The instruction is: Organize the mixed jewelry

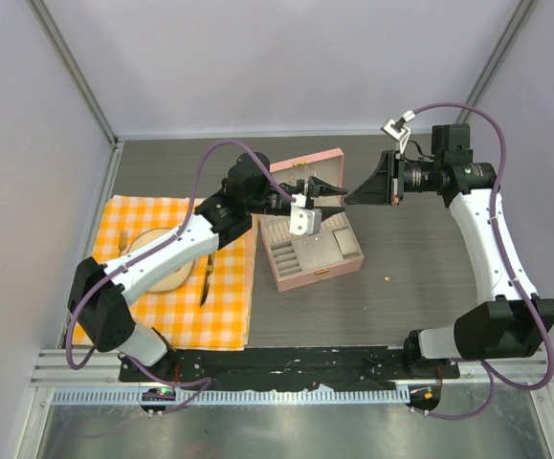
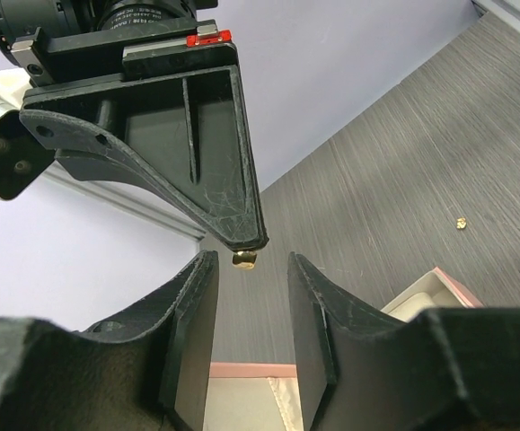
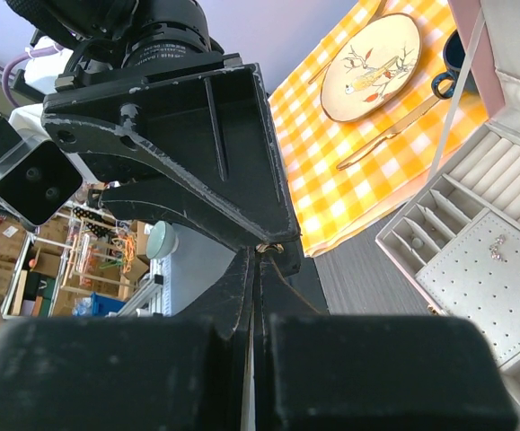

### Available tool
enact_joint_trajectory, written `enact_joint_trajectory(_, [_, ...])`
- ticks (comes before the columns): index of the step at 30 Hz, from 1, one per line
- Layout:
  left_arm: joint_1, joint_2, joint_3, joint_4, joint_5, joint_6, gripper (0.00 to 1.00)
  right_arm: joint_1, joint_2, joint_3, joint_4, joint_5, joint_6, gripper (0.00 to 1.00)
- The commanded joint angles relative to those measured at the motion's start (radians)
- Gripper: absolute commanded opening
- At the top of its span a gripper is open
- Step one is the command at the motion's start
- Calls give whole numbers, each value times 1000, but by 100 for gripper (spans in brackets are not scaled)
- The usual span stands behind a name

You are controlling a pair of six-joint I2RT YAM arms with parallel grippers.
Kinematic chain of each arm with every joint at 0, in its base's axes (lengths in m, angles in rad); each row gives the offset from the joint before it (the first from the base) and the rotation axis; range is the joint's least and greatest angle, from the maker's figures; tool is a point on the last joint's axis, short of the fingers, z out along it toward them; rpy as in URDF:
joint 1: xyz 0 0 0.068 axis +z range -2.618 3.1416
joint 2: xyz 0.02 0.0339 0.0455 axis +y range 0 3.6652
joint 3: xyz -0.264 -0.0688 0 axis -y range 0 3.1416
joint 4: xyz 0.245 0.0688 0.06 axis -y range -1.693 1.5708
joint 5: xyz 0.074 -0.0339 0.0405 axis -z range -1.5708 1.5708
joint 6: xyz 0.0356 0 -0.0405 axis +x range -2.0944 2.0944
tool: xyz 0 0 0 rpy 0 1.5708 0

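My right gripper [image 1: 351, 197] is shut on a tiny gold jewelry piece [image 2: 244, 260], which sticks out at its tip [image 3: 271, 247]. My left gripper [image 1: 336, 191] is open, its jaws to either side of that piece without touching it [image 2: 251, 268]. Both grippers meet tip to tip above the open pink jewelry box [image 1: 286, 283]. Another tiny gold piece [image 1: 388, 278] lies on the table right of the box; it also shows in the left wrist view [image 2: 462, 223]. Small silvery earrings [image 3: 497, 247] sit in a grey compartment of the box.
An orange checked cloth [image 1: 224, 311] lies left of the box, with a plate [image 1: 166, 277] and a knife [image 1: 205, 279] on it. The right wrist view shows the plate [image 3: 372, 54], the knife [image 3: 385, 135] and a dark cup [image 3: 448, 76]. The box lid [image 1: 305, 164] stands open at the back.
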Motion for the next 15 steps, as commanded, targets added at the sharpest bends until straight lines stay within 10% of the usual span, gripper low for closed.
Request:
enact_joint_trajectory(1, [-6,1,47,19,28,-4,40,3,-37,-2,28,-8,5,1])
enact_joint_trajectory(15, [-12,1,56,4,31,-7,36,3,-44,-10,29,3,1,1])
